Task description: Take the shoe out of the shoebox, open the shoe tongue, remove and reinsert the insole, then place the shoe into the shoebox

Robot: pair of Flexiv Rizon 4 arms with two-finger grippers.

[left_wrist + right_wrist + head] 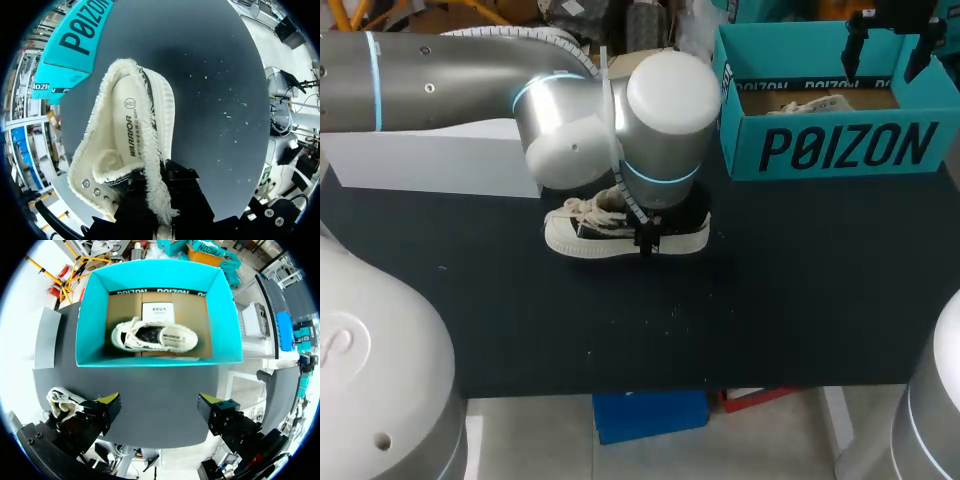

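While the left gripper (156, 202) sits at the collar of the shoe (582, 232) on the table (770, 300), its fingers are shut on the fabric; beyond, the right gripper (160, 401) hangs spread over the shoebox (150, 360)

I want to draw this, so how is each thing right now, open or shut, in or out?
shoebox, open
shoe in the box, sole down inside
shoe on the table, out of the box, upright
left gripper, shut on that shoe's collar
right gripper, open, empty
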